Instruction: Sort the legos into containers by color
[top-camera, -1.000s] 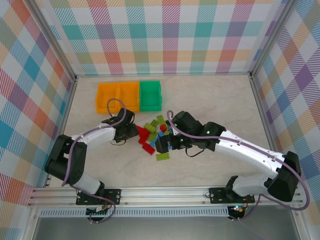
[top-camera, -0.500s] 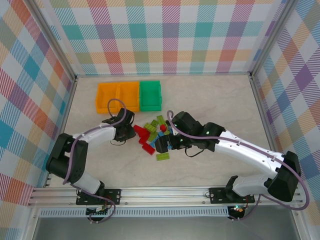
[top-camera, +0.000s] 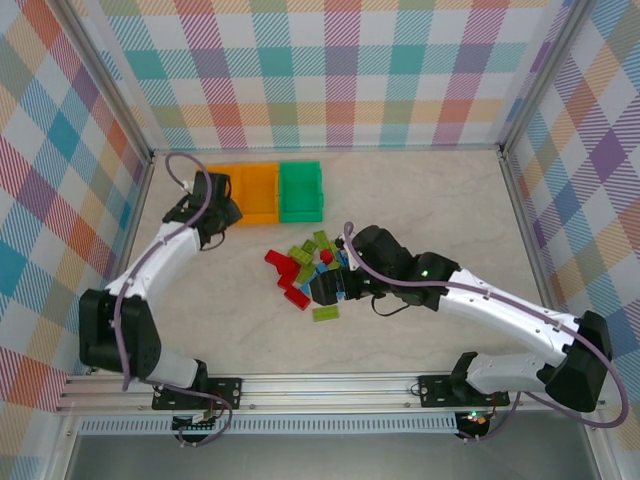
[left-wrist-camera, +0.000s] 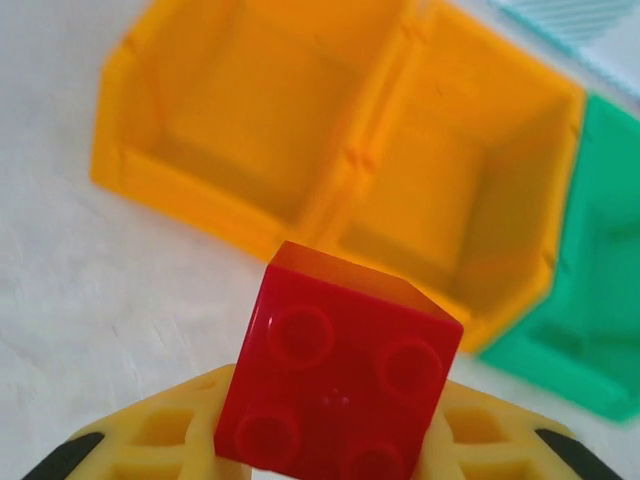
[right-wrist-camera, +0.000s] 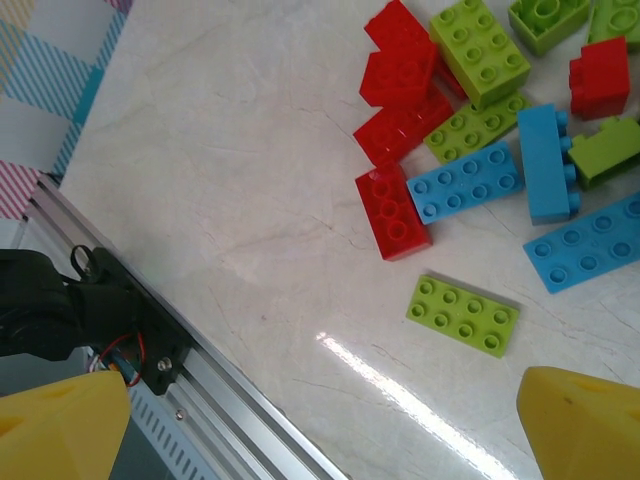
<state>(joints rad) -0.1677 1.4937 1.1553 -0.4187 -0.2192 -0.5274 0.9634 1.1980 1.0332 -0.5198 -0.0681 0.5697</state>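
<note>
Surface: pale and marbled; it carries the bins at the far left and the loose bricks near the middle.
Containers: three in a row, touching each other: left orange bin, middle orange bin, green bin on the right. Both orange bins look empty.
Legos: a mixed heap of red, lime green and light blue, near the middle, just in front of the bins.
Right end effector: hovers over the heap with its fingers spread wide and nothing between them.
Left end effector: over the left orange bin at the far left, clamped on a red brick.
Red brick: square, with four studs, held above the bins. In the left wrist view it sits in front of the shared wall of the two orange bins.
Step in hand: I judge it is the drop of the red brick into an orange bin.
To do it well: centre the brick over one bin and away from the shared wall, go low, then open. Afterwards use that bin only for red.
Risk: a release from high up may let the brick bounce out.
</note>
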